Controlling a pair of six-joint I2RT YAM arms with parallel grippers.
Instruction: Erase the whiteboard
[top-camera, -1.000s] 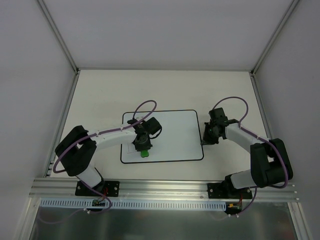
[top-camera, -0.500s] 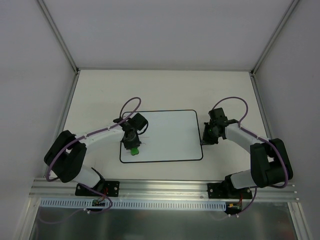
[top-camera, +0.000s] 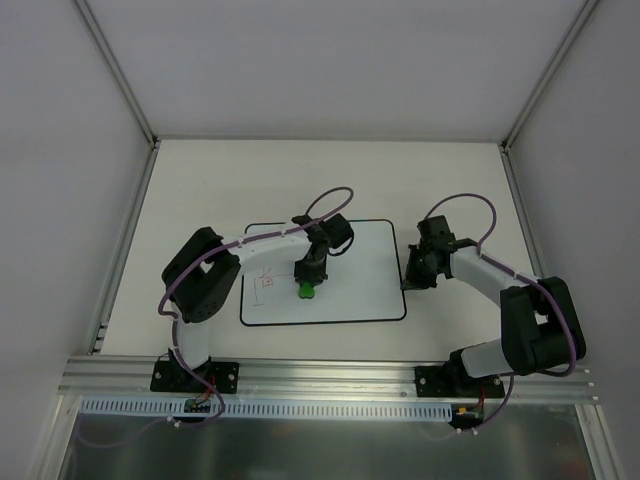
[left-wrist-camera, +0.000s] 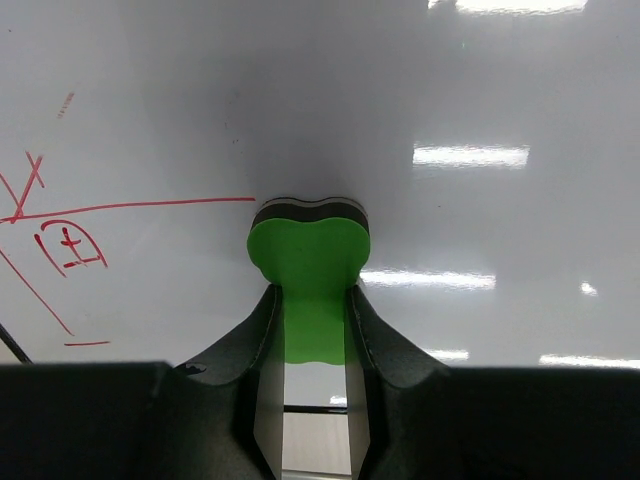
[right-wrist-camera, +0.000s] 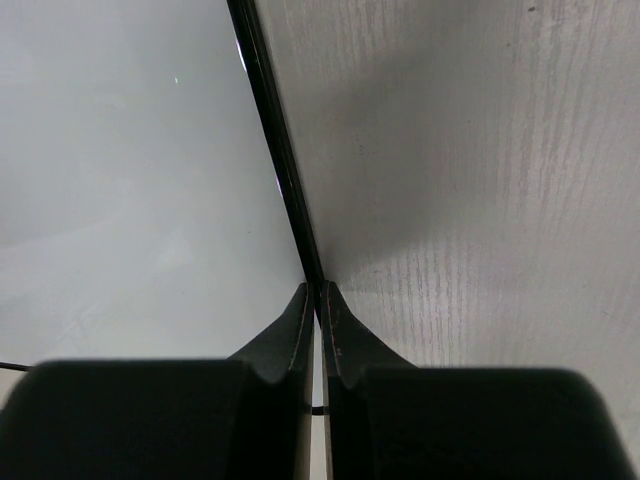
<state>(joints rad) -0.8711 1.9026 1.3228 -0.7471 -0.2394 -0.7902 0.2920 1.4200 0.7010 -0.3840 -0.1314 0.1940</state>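
Note:
The whiteboard (top-camera: 360, 275) lies flat on the table with a thin black border. Faint red line drawing (top-camera: 265, 285) shows on its left part; the red lines (left-wrist-camera: 70, 245) are clear at the left of the left wrist view. My left gripper (top-camera: 308, 283) is shut on a green eraser (top-camera: 306, 290) pressed down on the board near its middle. The eraser (left-wrist-camera: 308, 250) sits between the fingers of that gripper (left-wrist-camera: 312, 292), its dark felt side on the white surface. My right gripper (top-camera: 407, 284) is at the board's right edge, shut (right-wrist-camera: 318, 288) with the black border between its fingertips.
Pale table (right-wrist-camera: 470, 180) surrounds the board. White enclosure walls stand at the left (top-camera: 60, 200), back and right. An aluminium rail (top-camera: 330, 375) carries both arm bases along the near edge. Purple cables loop above each wrist.
The left arm swept the eraser to the board's left edge, then back right to near the middle. The red drawing at the left now shows. The right arm stayed still.

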